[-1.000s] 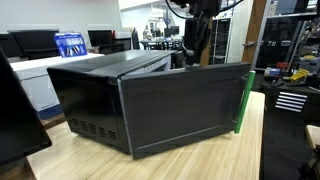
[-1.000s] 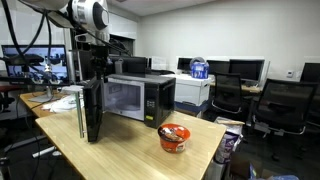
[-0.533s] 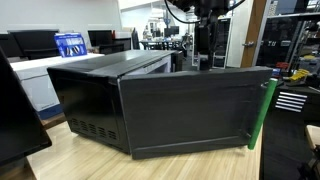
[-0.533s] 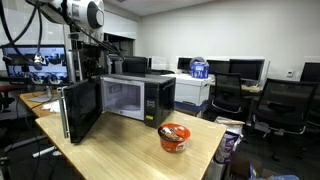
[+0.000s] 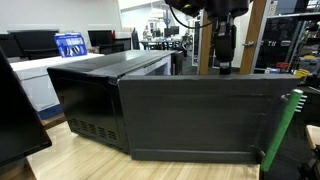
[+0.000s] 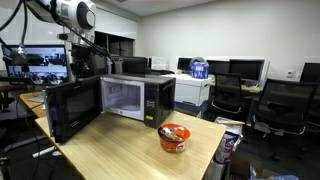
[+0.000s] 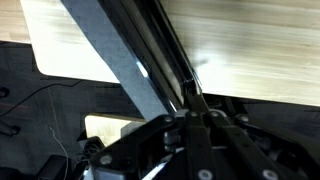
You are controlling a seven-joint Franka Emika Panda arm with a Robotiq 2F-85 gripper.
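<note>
Your hand (image 5: 222, 66) is closed at the top edge of the microwave (image 6: 138, 97) door (image 5: 190, 115). The door stands wide open, but you are still pushing it wider.

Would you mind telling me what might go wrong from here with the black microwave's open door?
The black microwave door stands swung wide; pushing further might strain its hinge or shift the black microwave oven on the light wooden table. The end effector is shut at the door's top edge and may slip off or scrape it.
</note>
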